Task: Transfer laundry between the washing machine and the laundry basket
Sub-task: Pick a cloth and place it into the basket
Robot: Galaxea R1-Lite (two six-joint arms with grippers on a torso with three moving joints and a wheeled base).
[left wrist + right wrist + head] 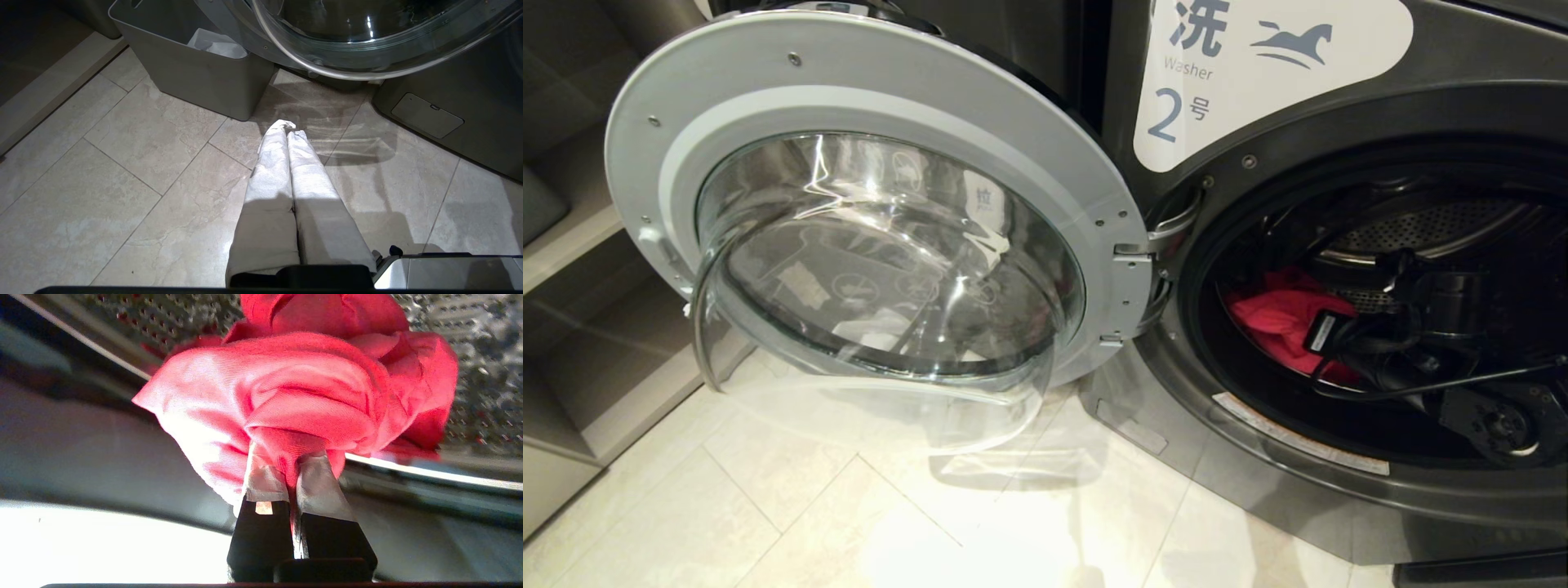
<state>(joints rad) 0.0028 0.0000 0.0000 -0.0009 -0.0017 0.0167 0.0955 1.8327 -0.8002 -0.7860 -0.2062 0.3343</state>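
Red garment sat inside washing machine drum; our right pincer was clamped tight on fold of it. Our left pincer hung closed and empty over floor tiles, near grey laundry basket with white cloth. Door stood open.

Right arm: black housing, looped black cables, white label. End effector fingers: apparently pale cloth-wrapped, black bases.
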